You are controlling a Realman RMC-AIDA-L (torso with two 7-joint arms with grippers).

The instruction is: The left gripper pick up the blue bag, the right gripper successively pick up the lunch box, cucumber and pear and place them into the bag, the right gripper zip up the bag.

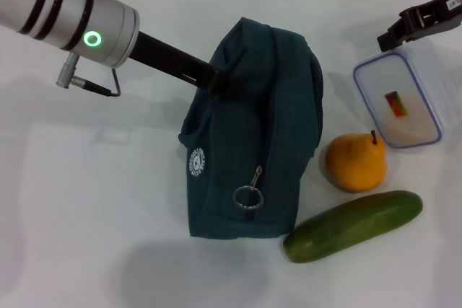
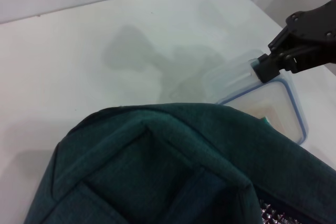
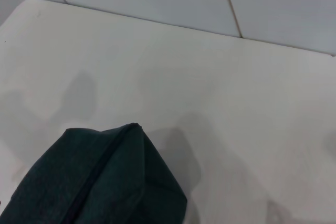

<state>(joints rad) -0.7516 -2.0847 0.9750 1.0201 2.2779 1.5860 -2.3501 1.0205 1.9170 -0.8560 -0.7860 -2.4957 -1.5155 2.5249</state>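
I see the left gripper (image 1: 214,79) clenched on the blue bag (image 1: 253,135); the cucumber (image 1: 352,226) lies diagonally, and I can't tell the right gripper's state.

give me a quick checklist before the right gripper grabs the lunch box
1. Left gripper has the blue bag lifted by its top: ok.
2. Bag mouth open to receive items: cannot tell; the zipper ring pull hangs low on the front.
3. Right gripper is at the lunch box, by its far corner: ok.
4. Right gripper closed on the box: cannot tell.
5. Pear and cucumber lie on the table outside the box: ok.
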